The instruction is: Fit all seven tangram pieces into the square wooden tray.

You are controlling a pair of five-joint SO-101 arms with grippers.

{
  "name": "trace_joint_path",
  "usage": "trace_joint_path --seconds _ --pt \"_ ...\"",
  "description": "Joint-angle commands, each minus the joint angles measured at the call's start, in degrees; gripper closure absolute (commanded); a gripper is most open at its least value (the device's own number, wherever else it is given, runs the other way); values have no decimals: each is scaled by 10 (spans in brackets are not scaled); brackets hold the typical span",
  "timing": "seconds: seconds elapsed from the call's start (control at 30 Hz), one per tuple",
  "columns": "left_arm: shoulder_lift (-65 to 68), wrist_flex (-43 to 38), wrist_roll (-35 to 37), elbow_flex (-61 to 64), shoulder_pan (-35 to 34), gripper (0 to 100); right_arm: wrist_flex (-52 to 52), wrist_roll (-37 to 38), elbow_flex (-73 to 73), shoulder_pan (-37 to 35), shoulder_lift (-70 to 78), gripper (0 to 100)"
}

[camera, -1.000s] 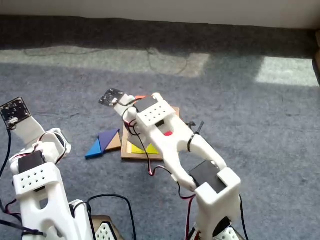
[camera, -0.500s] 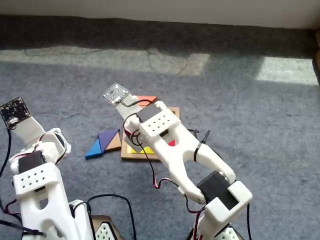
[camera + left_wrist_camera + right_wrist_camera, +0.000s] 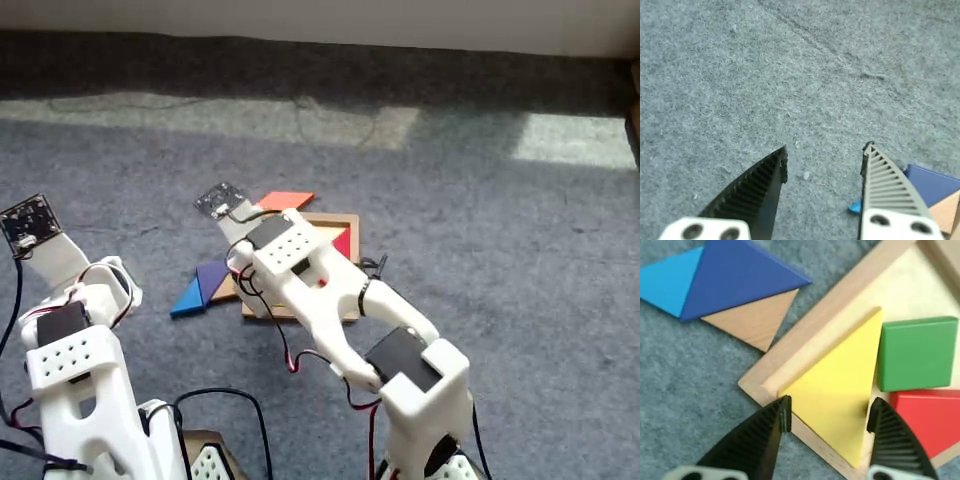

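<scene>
Grey carpet (image 3: 500,250) covers the floor. The right fingers (image 3: 755,445) stand open and empty, straddling the yellow triangle (image 3: 835,390) in the wooden tray (image 3: 805,325), beside a green square (image 3: 917,352) and a red piece (image 3: 930,420). The left fingers (image 3: 755,190) gape open over bare carpet, and a dark blue triangle (image 3: 735,275) lies outside the tray.

Yellow triangle (image 3: 840,390) in tray (image 3: 830,310) (flat).

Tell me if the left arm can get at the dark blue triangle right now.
Probably yes. The left arm has its jaws open over carpet; the dark blue triangle lies close beside them, uncovered, and the right arm hangs over the tray.
</scene>
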Motion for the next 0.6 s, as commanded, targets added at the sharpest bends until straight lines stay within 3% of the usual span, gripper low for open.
trace_joint_path --seconds 0.0,0.57 --pt "-14 -10 3 -27 -2 751 14 -21 -76 -1 21 750" --pt "-14 -10 2 -27 -2 751 36 -70 -124 -10 65 744"
